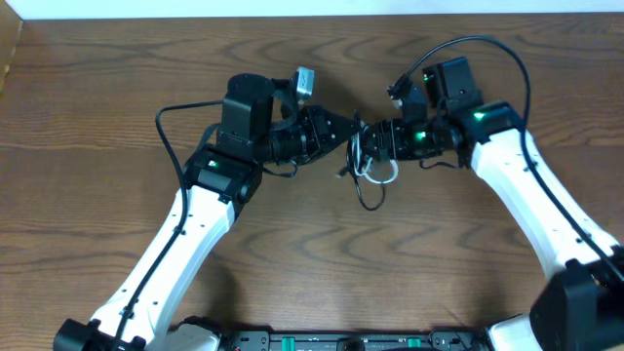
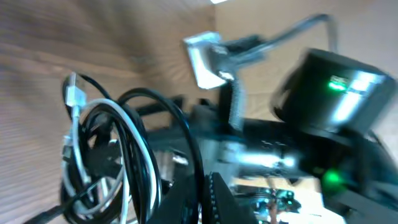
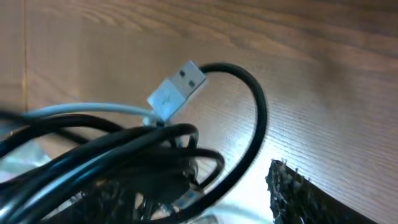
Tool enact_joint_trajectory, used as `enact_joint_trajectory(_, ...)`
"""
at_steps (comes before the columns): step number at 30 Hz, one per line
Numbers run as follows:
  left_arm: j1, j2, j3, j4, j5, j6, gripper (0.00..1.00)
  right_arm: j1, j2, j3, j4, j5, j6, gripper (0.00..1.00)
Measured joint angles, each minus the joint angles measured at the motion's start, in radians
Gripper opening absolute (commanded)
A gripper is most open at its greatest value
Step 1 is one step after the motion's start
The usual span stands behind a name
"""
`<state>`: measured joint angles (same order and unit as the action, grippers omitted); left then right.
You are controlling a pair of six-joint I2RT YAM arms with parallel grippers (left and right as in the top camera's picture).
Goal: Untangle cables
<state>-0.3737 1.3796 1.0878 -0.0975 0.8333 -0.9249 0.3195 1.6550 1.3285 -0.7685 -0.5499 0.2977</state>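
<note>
The black and white cables [image 1: 369, 177] hang in one tangled bundle between my two grippers at mid-table. In the overhead view a black loop [image 1: 370, 202] droops toward the wood. My left gripper [image 1: 349, 137] comes in from the left. In the left wrist view its fingers [image 2: 202, 194] are pressed together at the edge of the coil of black cable [image 2: 138, 146] and white cable [image 2: 76, 127]. My right gripper [image 1: 376, 139] faces it. In the right wrist view its fingers [image 3: 199, 200] stand wide apart around the black cable [image 3: 259, 121], with a white USB plug [image 3: 177, 91] sticking up.
The wooden table [image 1: 322, 273] spreads all round the bundle. A pale wall edge [image 1: 312, 8] runs along the far side. The thick black wire [image 1: 171, 146] of my left arm loops out to the left. Both arms crowd the middle.
</note>
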Motion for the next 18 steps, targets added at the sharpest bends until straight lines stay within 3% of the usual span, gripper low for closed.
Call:
enact_joint_trajectory(3, 0.000, -0.002, 0.000, 0.014, 0.003, -0.029, 0.07, 0.010, 0.032, 0.000, 0.042, -0.018, 0.056, 0.59)
enact_joint_trajectory(7, 0.001, -0.002, 0.000, 0.014, -0.001, -0.048, 0.07, 0.030, 0.057, 0.000, 0.068, -0.048, 0.124, 0.42)
enact_joint_trajectory(18, 0.001, -0.002, 0.000, 0.016, -0.009, -0.052, 0.07, 0.074, 0.129, 0.000, 0.132, -0.056, 0.240, 0.35)
